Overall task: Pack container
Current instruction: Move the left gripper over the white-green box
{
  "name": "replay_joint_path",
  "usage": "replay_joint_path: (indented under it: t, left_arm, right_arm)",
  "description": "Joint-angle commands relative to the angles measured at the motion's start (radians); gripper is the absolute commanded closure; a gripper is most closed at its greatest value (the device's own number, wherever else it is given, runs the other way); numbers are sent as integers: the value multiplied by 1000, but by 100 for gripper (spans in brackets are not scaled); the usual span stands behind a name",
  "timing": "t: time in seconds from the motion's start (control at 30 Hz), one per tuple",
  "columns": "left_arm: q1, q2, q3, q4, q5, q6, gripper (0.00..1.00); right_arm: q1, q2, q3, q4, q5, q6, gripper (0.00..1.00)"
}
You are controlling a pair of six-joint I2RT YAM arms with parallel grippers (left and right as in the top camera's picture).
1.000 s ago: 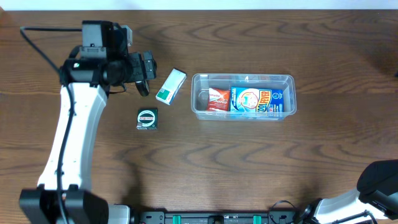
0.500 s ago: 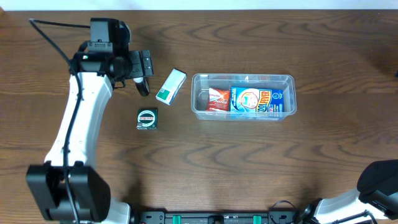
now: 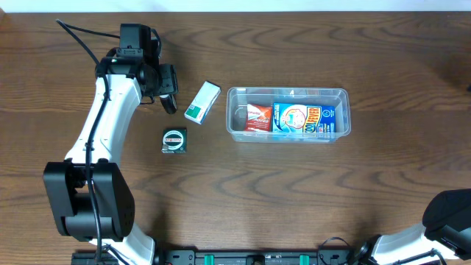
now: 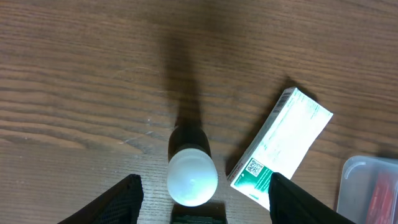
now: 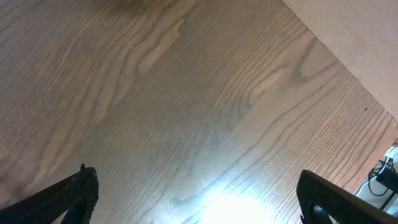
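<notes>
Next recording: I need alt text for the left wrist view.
A small dark bottle with a white cap sits on the wood table between the partly open fingers of the left gripper. A white-and-green box lies angled to its right, and a corner of the clear container shows at the lower right edge.

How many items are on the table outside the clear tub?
3. A green-and-white box lies just image-left of the container; a small dark packet lies below-left of that box; a white-capped bottle stands under the open left pincer. The left arm could hide more.
</notes>
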Motion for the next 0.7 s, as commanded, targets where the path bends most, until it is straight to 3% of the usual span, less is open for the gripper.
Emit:
replay_joint_path:
  t: [0.0, 0.27, 0.67]
  left_arm:
    - [4, 14, 15, 1, -13, 1, 35]
    - [4, 50, 14, 1, -47, -74, 34]
    - [4, 76, 10, 2, -47, -74, 34]
  right_arm:
    - [-8, -8, 5, -1, 5, -7, 1]
    - [-8, -8, 5, -1, 5, -7, 1]
    - [-8, -8, 5, -1, 5, -6, 1]
